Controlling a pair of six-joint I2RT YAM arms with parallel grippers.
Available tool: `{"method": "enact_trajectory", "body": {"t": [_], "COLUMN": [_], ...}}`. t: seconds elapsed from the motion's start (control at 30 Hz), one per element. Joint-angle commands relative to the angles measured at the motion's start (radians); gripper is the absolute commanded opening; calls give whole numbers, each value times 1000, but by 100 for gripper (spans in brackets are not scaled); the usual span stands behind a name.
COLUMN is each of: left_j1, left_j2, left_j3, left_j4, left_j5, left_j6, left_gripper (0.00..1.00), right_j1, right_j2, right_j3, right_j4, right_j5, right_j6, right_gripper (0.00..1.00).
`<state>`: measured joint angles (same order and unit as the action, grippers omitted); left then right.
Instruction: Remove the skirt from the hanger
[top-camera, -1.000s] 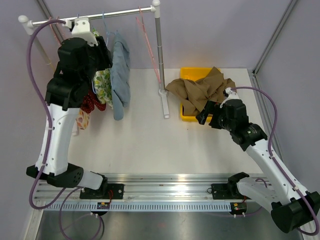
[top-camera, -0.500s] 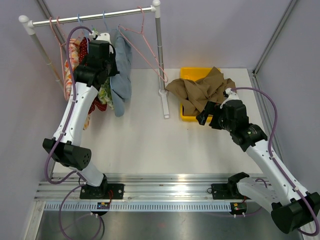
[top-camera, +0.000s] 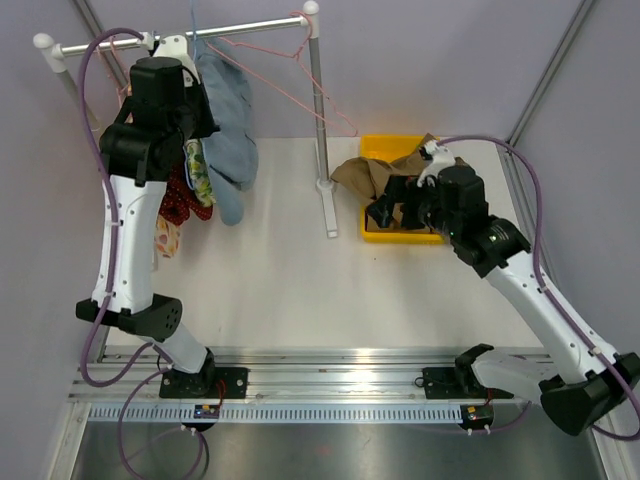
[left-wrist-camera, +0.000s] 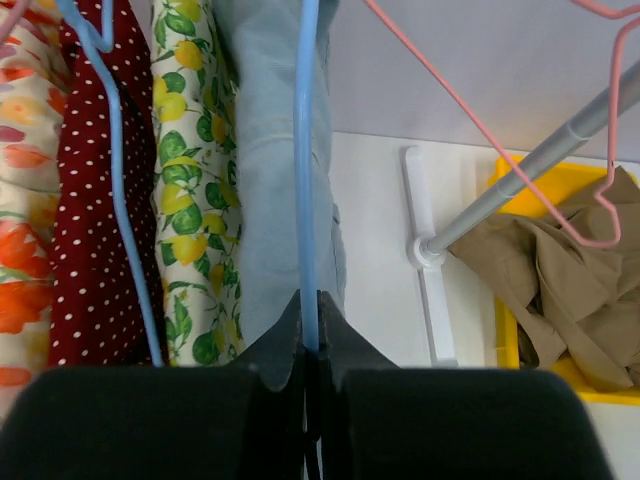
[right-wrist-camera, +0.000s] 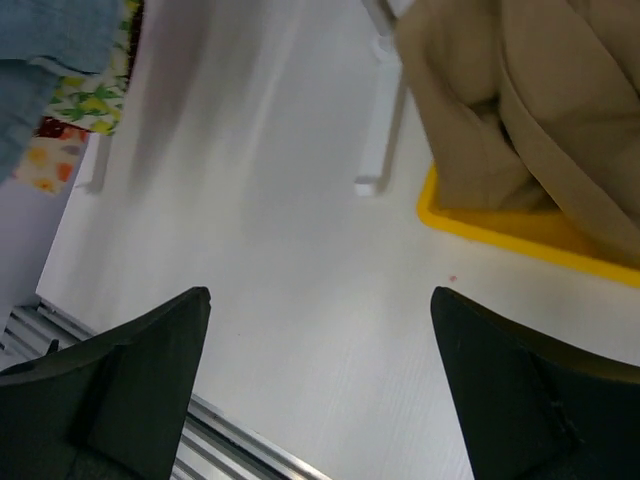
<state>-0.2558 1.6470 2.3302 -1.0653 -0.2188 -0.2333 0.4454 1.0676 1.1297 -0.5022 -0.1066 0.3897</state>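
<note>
A light blue denim skirt (top-camera: 226, 130) hangs on a blue hanger (left-wrist-camera: 308, 150) at the rail (top-camera: 250, 25). It also shows in the left wrist view (left-wrist-camera: 265, 170). My left gripper (left-wrist-camera: 310, 325) is shut on the blue hanger's wire, just below the rail in the top view (top-camera: 180, 52). My right gripper (right-wrist-camera: 320, 292) is open and empty above the table. In the top view it is (top-camera: 388, 210) over the left part of the yellow bin (top-camera: 385, 148).
A lemon-print garment (left-wrist-camera: 190, 180), a red polka-dot one (left-wrist-camera: 85, 200) and a floral one (left-wrist-camera: 25, 200) hang left of the skirt. An empty pink hanger (top-camera: 300, 60) swings by the rack's post (top-camera: 322, 130). A tan garment (top-camera: 362, 175) lies in the bin.
My left arm has moved back along the rail and pulled the blue hanger and skirt up and outward. The pink hanger has swung. My right arm has moved left over the bin.
</note>
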Motion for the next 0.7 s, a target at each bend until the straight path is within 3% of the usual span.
{"method": "enact_trajectory", "body": {"t": [0.0, 0.03, 0.27, 0.47, 0.67], "left_j1": [-7, -7, -10, -10, -10], "left_j2": [-102, -110, -184, -220, -199], "left_j3": [57, 54, 8, -184, -396], "left_j4": [125, 116, 77, 80, 134], "left_j5": [10, 9, 45, 44, 42], "left_j6": [-4, -6, -44, -26, -26], "left_gripper": [0, 0, 0, 0, 0], "right_j1": [152, 238, 435, 480, 506], "right_j2": [98, 126, 371, 538, 585], "right_j3": [212, 296, 556, 695, 690], "right_j4": [53, 45, 50, 41, 59], "right_j5": [37, 66, 162, 165, 168], "right_j6": [-97, -116, -129, -138, -126], "right_gripper": [99, 99, 99, 100, 99]}}
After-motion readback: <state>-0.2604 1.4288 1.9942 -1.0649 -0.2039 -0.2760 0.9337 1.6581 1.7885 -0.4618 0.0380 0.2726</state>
